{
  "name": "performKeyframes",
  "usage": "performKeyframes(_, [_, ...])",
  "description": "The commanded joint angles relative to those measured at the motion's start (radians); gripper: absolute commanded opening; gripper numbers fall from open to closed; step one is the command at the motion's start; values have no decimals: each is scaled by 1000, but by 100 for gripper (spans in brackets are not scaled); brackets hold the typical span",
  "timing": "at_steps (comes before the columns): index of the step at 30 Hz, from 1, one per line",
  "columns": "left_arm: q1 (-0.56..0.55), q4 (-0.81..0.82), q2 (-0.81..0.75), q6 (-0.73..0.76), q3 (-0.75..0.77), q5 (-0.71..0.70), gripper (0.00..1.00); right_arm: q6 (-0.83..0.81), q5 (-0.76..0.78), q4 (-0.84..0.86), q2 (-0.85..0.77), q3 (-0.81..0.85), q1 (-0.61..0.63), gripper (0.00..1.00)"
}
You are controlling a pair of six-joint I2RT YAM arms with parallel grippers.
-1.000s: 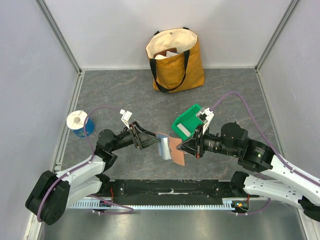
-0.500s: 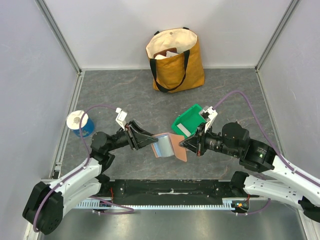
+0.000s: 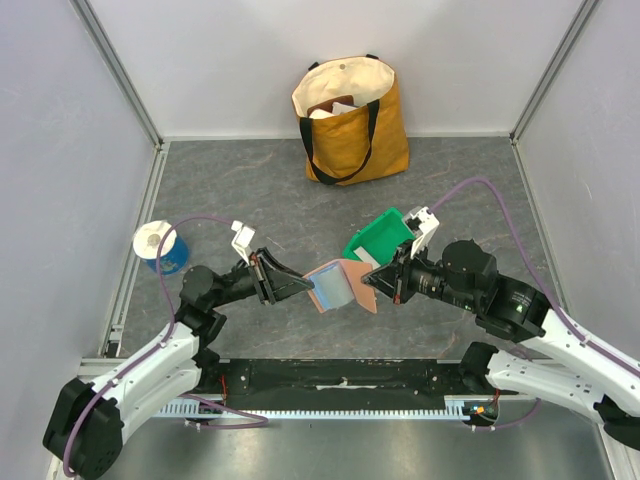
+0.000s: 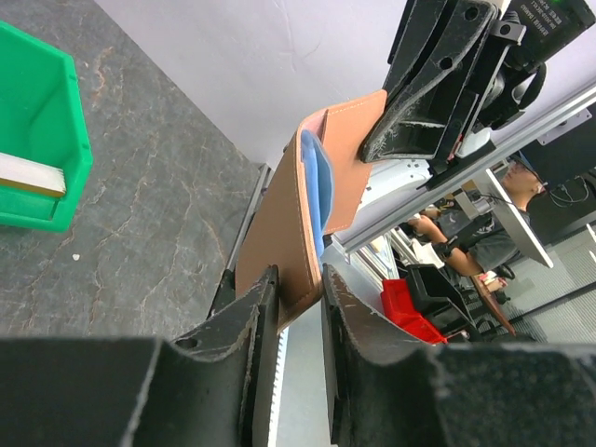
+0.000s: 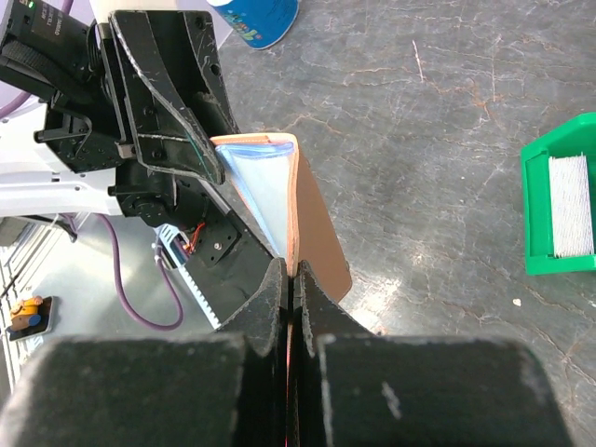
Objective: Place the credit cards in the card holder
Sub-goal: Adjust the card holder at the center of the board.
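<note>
Grey table point(image 3: 250, 190) below, card holder point(image 3: 338, 285) between claws point(image 3: 306, 286) point(image 3: 368, 283)

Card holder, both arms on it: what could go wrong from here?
1. Left gripper pinches only the edge of one flap of the card holder; a pull could slip it free.
2. Right gripper is shut on the other flap, so no arm is free to fetch the white card in the green bin.
</note>
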Motion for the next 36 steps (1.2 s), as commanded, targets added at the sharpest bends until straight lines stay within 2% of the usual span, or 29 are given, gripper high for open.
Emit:
performKeyframes(1, [0,-5,-11,39,1,25,29,1,9,17,2,5,-13,0])
performKeyframes(7, [3,-18,-3,46,6,45,24,5,1,25,14,-1,-21,0])
performKeyframes(10, [3,-22,-8,46,6,61,31,14,4,25,22,-5,-31,0])
performKeyframes(16, [3,-56,-28,57,0,70,35,23,-8,25,31,-5,-53,0])
performKeyframes(18, [2,-70,-28,65,6,73,29,23,-13,26,31,-4,-55,0])
performKeyframes(22, [3,-97,-18,80,20,76,8,24,-20,28,39,-4,-58,0])
performKeyframes(25, [2,-113,-8,81,27,65,3,29,-34,38,43,-8,-58,0])
performKeyframes(29, [3,-155,9,80,49,35,2,47,-59,68,55,-34,-58,0])
performKeyframes(32, [3,-319,12,112,121,-11,2,101,-79,89,104,-82,-58,1])
performKeyframes(34, [2,-602,20,196,231,-106,2,155,-97,144,143,-140,-58,3])
performKeyframes(36, [3,-800,49,264,328,-149,2,210,-102,221,181,-204,-56,7])
